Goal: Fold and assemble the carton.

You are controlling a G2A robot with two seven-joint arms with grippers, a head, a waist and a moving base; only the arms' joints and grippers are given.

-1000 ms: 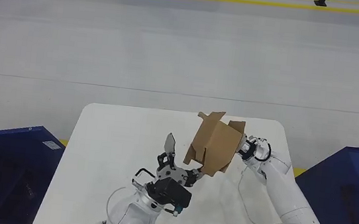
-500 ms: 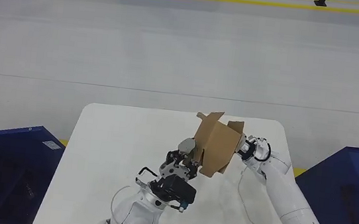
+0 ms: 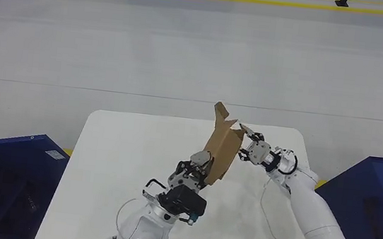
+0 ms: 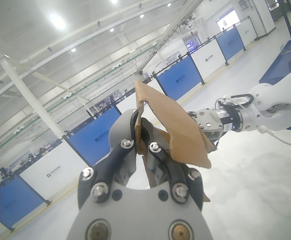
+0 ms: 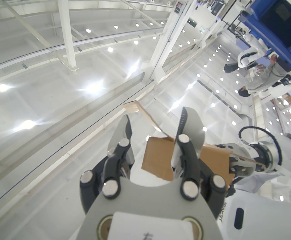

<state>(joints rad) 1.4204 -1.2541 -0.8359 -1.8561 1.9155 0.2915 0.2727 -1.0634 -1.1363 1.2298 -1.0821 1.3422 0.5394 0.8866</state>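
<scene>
Our left tool [image 4: 139, 127] is clamped on the carton [image 4: 175, 131]. Its two fingers [image 4: 122, 129] pinch a thin cardboard edge, with no gap on either side of the board. From above, this tool sits near the middle of the bench [image 3: 123, 161], pointing toward the far right, and the left arm [image 3: 143, 228] behind it stands at the near edge.

The carton stands up from that grip as a brown, partly flattened shell, tilted. One flap pokes up at its far top corner and another panel leans over toward the right. It is over the right half of the bench, closer to the far edge than the near one. We cannot tell whether its lowest corner touches the surface or hangs just above it.

Our right tool [image 5: 155, 114] is just beside the carton's right side, its fingers spread wide and gripping nothing. A thin flap edge of the carton runs into the gap between them, close to one finger. The right arm [image 3: 309, 211] lies across the near right corner of the bench. Blue bins [image 3: 7, 177] stand on the floor [image 3: 185, 48] to the left and right of the bench.
</scene>
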